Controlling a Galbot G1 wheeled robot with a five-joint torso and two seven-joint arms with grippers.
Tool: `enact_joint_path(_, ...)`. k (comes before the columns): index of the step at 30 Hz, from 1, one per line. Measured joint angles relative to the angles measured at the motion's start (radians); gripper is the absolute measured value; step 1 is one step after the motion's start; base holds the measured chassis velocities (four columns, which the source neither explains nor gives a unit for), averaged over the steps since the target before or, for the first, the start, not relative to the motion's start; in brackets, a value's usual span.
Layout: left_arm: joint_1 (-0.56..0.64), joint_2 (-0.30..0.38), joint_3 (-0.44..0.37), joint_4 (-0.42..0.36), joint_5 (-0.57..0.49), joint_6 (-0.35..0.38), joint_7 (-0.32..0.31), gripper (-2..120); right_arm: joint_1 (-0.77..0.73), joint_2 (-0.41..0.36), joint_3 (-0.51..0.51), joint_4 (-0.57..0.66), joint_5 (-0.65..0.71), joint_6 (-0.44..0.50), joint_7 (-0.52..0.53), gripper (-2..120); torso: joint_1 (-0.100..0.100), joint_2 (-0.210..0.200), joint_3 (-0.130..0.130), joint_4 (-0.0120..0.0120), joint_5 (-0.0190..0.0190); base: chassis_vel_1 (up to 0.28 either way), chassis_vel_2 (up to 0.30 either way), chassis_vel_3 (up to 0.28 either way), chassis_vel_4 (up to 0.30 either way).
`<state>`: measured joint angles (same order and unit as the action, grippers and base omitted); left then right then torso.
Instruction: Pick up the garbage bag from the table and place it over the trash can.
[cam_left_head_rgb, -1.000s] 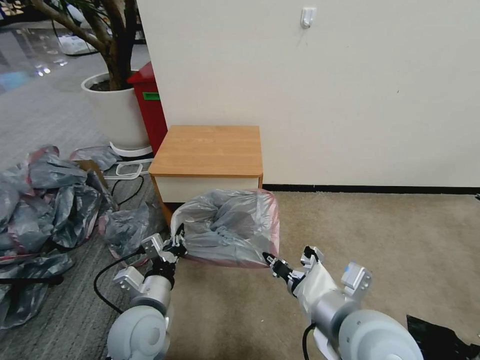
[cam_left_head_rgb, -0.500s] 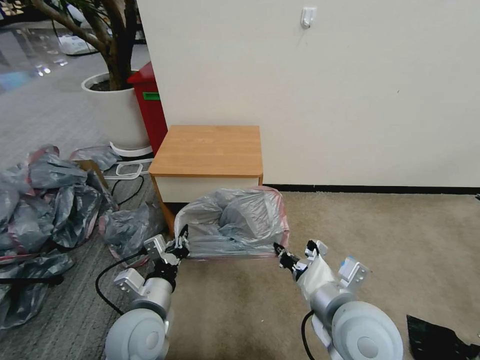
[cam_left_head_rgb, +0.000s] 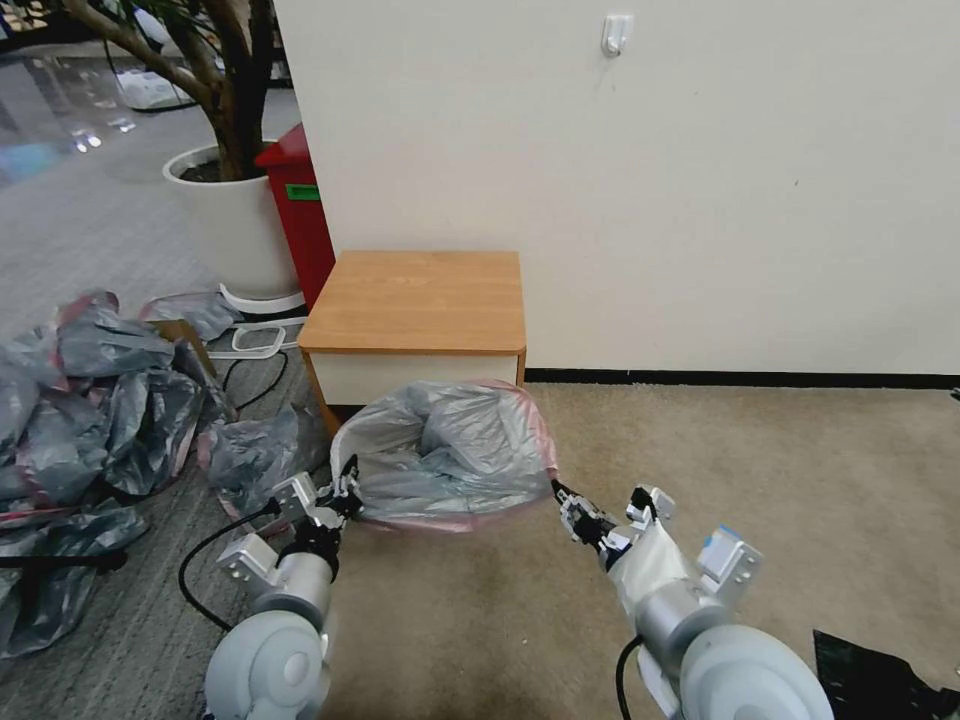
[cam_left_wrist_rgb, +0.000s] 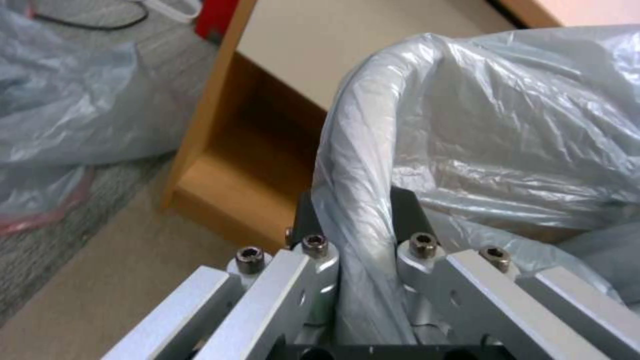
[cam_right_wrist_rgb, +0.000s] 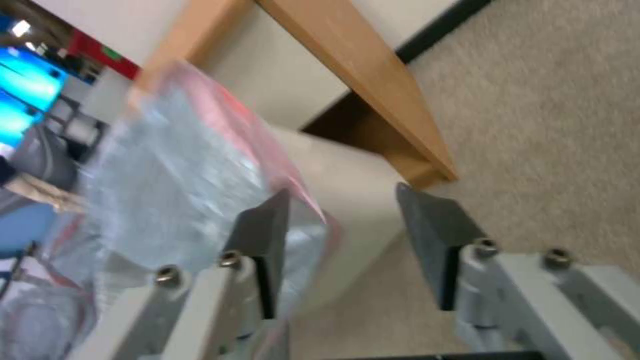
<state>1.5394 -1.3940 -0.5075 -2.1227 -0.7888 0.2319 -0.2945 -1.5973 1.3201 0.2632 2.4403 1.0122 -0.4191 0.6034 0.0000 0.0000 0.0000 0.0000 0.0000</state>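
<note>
Garbage bag (cam_left_head_rgb: 445, 455) draped over trash can (cam_right_wrist_rgb: 347, 200), in front of table (cam_left_head_rgb: 420, 300). Left gripper (cam_left_head_rgb: 343, 490) clamps rim; right gripper (cam_left_head_rgb: 568, 503) open, beside it. Seating step; next probably right regrasp.

No legible text, brand, number or sign appears anywhere; a green label (cam_left_head_rgb: 302, 191) on the tall red bin (cam_left_head_rgb: 300, 230) is too small to read.
</note>
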Motion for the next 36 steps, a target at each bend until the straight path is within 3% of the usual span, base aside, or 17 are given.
enact_joint_path(8,0.014,-0.002,-0.015,-0.011,-0.045,0.028,-0.010,6,-0.017,0.009,0.027,0.019,-0.034,0.106,-0.150,75,0.000,0.000,0.000,0.0000,-0.0002,0.000,0.000,0.000,0.000)
enact_joint_path(11,0.032,0.001,-0.017,-0.034,-0.066,0.048,-0.010,6,0.030,0.037,0.057,-0.063,-0.077,0.180,-0.319,90,0.000,0.000,0.000,0.0000,0.0000,0.000,0.000,0.000,0.000)
enact_joint_path(17,0.043,-0.004,-0.017,-0.054,-0.076,0.059,-0.010,6,0.076,0.084,0.053,-0.167,-0.089,0.216,-0.454,100,0.000,0.000,0.000,0.0001,0.0000,0.000,0.000,0.000,0.000)
enact_joint_path(23,0.039,-0.005,-0.012,-0.057,-0.092,0.067,-0.009,6,0.070,0.100,0.040,-0.231,-0.121,0.247,-0.523,100,0.000,0.000,0.000,0.0000,-0.0001,0.000,0.000,0.000,0.000)
enact_joint_path(27,0.035,-0.007,-0.007,-0.057,-0.098,0.070,-0.008,6,0.070,0.100,0.039,-0.238,-0.075,0.257,-0.532,96,0.000,0.000,0.000,0.0000,-0.0001,0.000,0.000,0.000,0.000)
enact_joint_path(36,0.027,-0.012,0.000,-0.054,-0.103,0.070,-0.008,6,0.076,0.113,0.020,-0.252,-0.027,0.265,-0.532,67,0.000,0.000,0.000,0.0000,-0.0001,0.000,0.000,0.000,0.000)
